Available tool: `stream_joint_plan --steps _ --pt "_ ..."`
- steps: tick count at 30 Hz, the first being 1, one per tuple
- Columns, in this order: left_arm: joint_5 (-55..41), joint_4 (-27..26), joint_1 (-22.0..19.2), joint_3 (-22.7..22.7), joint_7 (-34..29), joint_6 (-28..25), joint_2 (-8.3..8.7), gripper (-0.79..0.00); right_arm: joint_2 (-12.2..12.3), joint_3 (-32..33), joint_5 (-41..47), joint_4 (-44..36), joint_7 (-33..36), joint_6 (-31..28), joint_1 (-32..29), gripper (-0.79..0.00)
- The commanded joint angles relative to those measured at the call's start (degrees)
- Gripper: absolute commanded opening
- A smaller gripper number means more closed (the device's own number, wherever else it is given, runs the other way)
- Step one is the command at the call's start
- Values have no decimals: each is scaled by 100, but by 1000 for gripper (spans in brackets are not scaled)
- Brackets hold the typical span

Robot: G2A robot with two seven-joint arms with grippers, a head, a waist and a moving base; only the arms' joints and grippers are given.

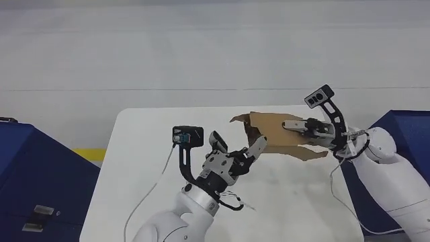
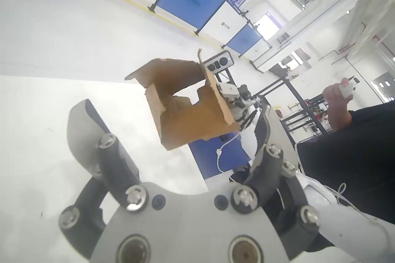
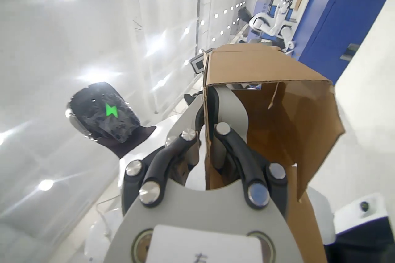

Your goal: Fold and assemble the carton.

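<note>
A brown carton (image 1: 272, 129), partly opened with loose flaps, hangs above the back right of the white table (image 1: 148, 148). My right gripper (image 1: 300, 126) is shut on one of its side walls. In the right wrist view that wall (image 3: 277, 110) runs between the two fingers of the right gripper (image 3: 206, 113). My left gripper (image 1: 236, 146) stands open just in front and to the left of the carton, not touching it. From the left wrist, the carton (image 2: 185, 119) shows its open inside ahead of the spread left gripper (image 2: 172, 119), with the right gripper (image 2: 234, 94) behind it.
Blue cabinets stand beside the table on the left (image 1: 40, 175) and on the right (image 1: 403, 121). The carton hangs close to the table's back right corner. Bare tabletop lies to the left and front of the left arm.
</note>
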Motion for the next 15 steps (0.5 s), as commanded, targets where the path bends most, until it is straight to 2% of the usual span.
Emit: stream_joint_plan --steps 1,15 --pt "49 0 -38 16 -41 91 -9 0 -5 69 -100 -79 -18 -121 -76 -785" --pt "1036 75 -150 25 -579 866 -31 0 -64 350 -300 -286 220 41 -333 -785"
